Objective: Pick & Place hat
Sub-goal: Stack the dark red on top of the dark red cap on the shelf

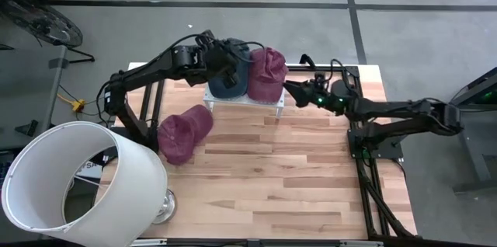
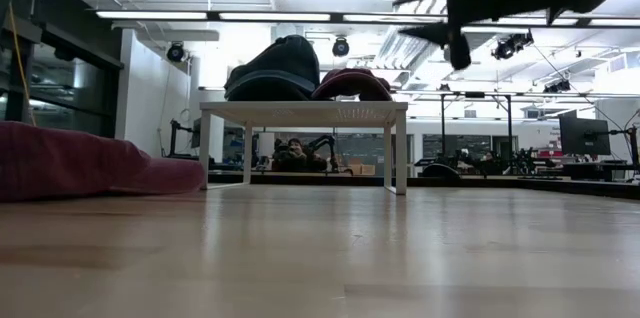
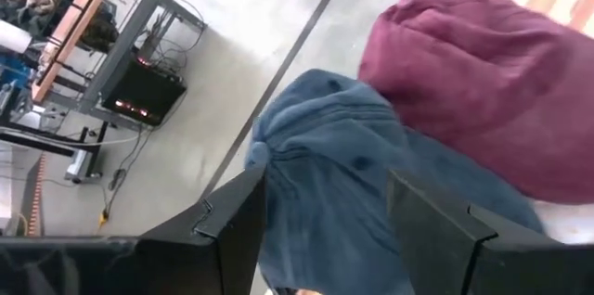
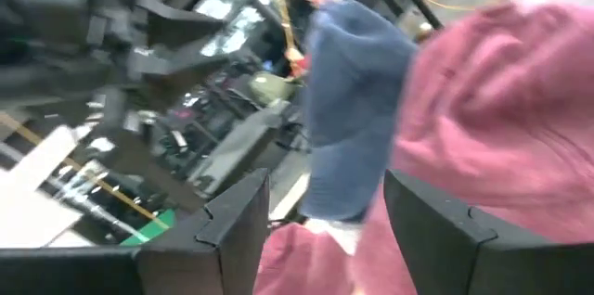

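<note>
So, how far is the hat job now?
Done: a blue hat and a maroon hat lie on the white stand. In hand: nothing; the left end effector and right end effector hover open beside them. Left: another maroon hat on the table.

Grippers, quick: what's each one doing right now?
Left gripper: open, empty, over the blue hat.
Right gripper: open, empty, beside the maroon hat.

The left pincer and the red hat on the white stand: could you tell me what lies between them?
The blue hat lies between the left pincer and the red hat, atop the white stand, seen in the high view.
</note>
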